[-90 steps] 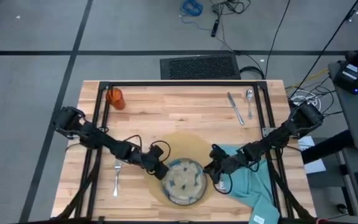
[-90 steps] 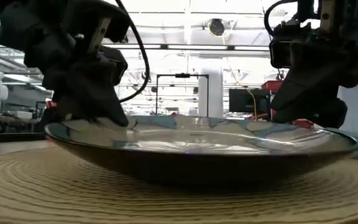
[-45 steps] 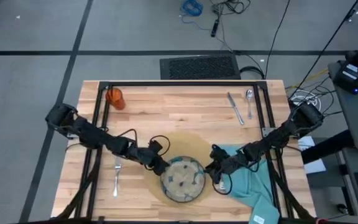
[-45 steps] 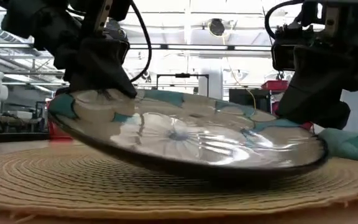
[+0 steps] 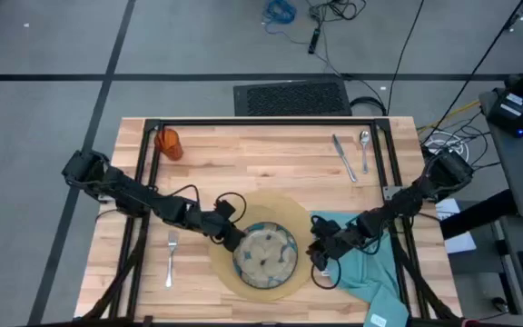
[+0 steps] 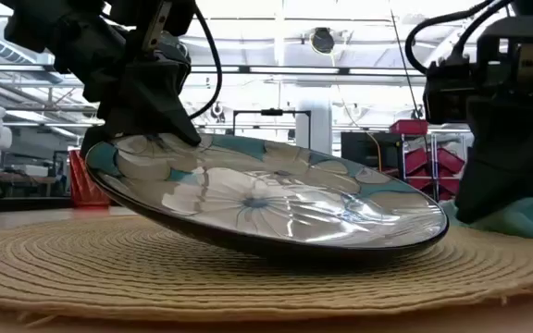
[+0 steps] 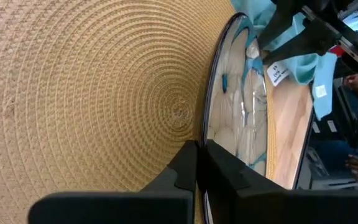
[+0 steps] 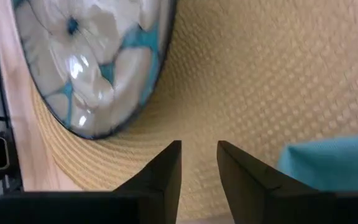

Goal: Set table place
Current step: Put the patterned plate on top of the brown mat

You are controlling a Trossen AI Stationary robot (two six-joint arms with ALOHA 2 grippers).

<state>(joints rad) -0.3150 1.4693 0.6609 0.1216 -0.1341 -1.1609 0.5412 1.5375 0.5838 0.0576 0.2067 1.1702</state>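
Observation:
The speckled plate (image 5: 264, 255) lies on the round tan mat (image 5: 234, 272), tipped: its right rim (image 6: 433, 231) rests on the mat and its left side is raised. My left gripper (image 5: 232, 238) is shut on the plate's left rim. My right gripper (image 5: 320, 247) stands open just right of the plate, over the mat's right edge, with nothing between its fingers (image 8: 166, 168). The teal napkin (image 5: 370, 263) lies to the right, partly under the right arm. My left gripper pinches the plate's left rim (image 7: 205, 134) between its two fingers, one above the rim and one below. The fingers come slanting down from the table's left. The plate's left side (image 6: 109, 162) is lifted off the mat while the opposite rim stays on it.
A fork (image 5: 171, 257) lies left of the mat. A knife (image 5: 341, 156) and a spoon (image 5: 364, 145) lie at the far right. The orange cup (image 5: 168, 143) stands at the far left corner. Black frame bars (image 5: 261, 123) run along the table's edges.
My left gripper has risen and gone a little toward the far edge, tipping the plate's left side up off the mat while its right rim stays down. The plate has shifted toward the mat's middle. My right gripper has drawn back from the plate's right rim toward the right edge.

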